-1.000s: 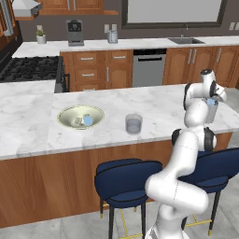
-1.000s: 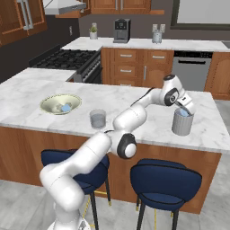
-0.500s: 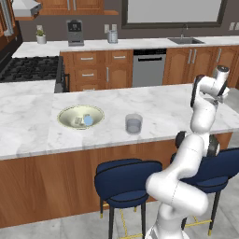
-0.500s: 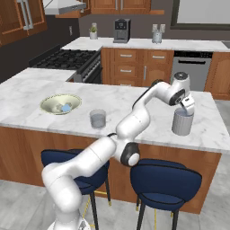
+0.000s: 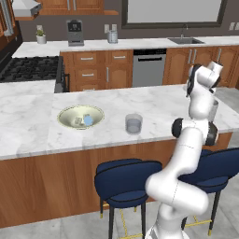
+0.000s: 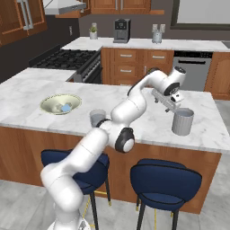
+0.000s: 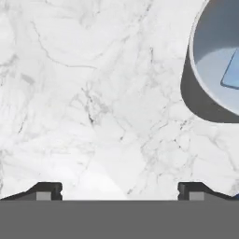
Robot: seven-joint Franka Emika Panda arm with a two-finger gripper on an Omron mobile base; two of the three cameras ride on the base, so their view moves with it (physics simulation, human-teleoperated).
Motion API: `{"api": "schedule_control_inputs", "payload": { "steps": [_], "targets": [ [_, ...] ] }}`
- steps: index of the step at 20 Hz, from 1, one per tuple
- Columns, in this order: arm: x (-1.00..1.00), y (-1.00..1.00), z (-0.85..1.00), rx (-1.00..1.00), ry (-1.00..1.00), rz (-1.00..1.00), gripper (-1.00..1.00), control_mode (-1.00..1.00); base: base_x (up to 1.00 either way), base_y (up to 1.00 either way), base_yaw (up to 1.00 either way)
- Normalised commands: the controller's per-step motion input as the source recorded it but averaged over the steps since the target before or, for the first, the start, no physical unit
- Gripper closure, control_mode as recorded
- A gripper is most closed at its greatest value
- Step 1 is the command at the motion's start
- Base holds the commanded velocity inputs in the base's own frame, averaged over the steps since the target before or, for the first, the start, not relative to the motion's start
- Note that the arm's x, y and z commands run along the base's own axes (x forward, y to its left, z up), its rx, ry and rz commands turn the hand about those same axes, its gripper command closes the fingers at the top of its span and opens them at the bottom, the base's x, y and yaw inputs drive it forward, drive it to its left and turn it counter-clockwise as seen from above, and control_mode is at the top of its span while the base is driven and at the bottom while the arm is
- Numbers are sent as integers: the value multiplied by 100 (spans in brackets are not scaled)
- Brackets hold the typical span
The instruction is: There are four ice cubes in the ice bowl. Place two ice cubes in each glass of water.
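My gripper (image 7: 120,191) is open, its fingertips (image 7: 44,190) wide apart over bare marble with nothing between them. It hangs just above and beside the right glass of water (image 6: 183,122), whose dark wall (image 7: 196,100) curves in at the hand view's upper right. One pale blue ice cube (image 7: 231,72) lies inside that glass. The other glass of water (image 5: 134,124) stands mid-counter. Left of it sits the ice bowl (image 5: 60,117), holding a blue ice cube (image 5: 87,120) and a whitish one (image 5: 78,121). In the right base view the gripper (image 6: 168,104) is left of the glass rim.
The marble island counter (image 5: 154,102) has two dark blue stools (image 6: 164,179) tucked under its front edge. Behind it are a stove (image 5: 28,70), a dishwasher (image 5: 149,67) and a back counter with a coffee machine (image 5: 74,32).
The jaws have gone from nearly shut to wide open. The hand has lifted up and a little left from the right glass, which now holds an ice cube.
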Motion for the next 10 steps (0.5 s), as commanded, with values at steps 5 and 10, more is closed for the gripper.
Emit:
{"api": "schedule_control_inputs", "payload": {
  "steps": [5,10],
  "targets": [
    [6,95,71,24,32,53,-100,-100,0,0,0],
    [-18,98,3,15,12,59,-100,-100,0,0,0]
  ]
}}
